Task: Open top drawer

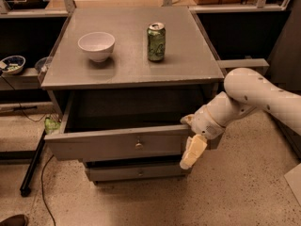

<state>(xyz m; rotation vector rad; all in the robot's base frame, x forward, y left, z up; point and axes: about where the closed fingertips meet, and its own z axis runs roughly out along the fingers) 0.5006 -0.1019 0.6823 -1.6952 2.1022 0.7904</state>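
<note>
The top drawer [108, 145] of the grey cabinet stands pulled out toward me, its deep box dark and showing nothing inside. Its flat front carries a small round metal knob [138, 145] at centre. My gripper [192, 149] hangs at the right end of the drawer front, its cream fingers [194, 153] pointing down over the front's right edge. The white arm reaches in from the right.
On the cabinet top [127, 69] stand a white bowl [96, 45] and a green soda can [156, 42]. A narrower lower drawer [136, 173] sits slightly out beneath. A small bowl [12, 64] rests on a shelf at left. A black cable and bar [32, 168] lie on the floor left.
</note>
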